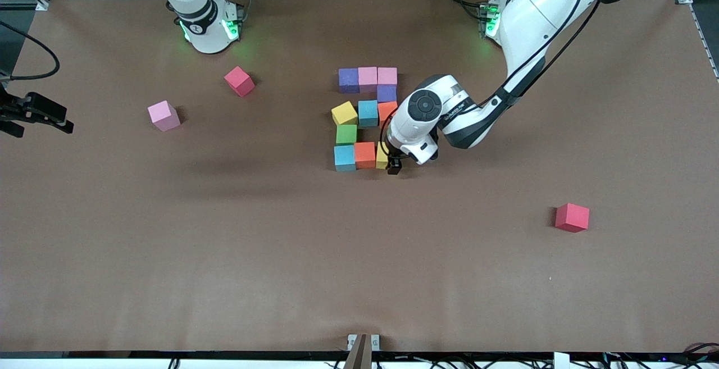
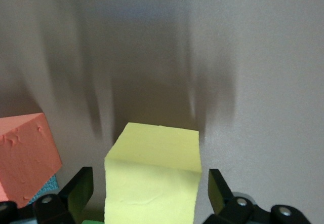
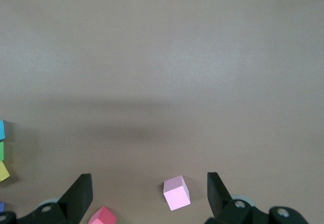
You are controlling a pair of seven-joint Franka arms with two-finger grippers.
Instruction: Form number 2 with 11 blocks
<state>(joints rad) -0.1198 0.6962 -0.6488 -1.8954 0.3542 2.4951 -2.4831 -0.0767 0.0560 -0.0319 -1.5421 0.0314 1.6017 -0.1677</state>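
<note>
The blocks lie as a blocky number 2 [image 1: 366, 116] at mid-table. Its row farthest from the front camera is purple [image 1: 349, 80], pink [image 1: 368, 77], pink [image 1: 387, 76]. A purple one [image 1: 386, 94] follows, then yellow [image 1: 344, 113], blue [image 1: 368, 113], orange [image 1: 386, 110], then green [image 1: 346, 133]. The nearest row is blue [image 1: 344, 158], orange [image 1: 364, 155] and a yellow cube [image 1: 381, 159] [image 2: 152, 178]. My left gripper [image 1: 394, 164] [image 2: 150, 183] is down around that yellow cube, open, with a gap on each side. My right gripper [image 3: 149, 196] hangs open and holds nothing.
A loose pale pink cube [image 1: 164, 115] [image 3: 176, 192] and a crimson cube [image 1: 240, 81] [image 3: 103, 217] lie toward the right arm's end, below my right gripper. Another crimson cube [image 1: 572, 217] sits toward the left arm's end, nearer the front camera.
</note>
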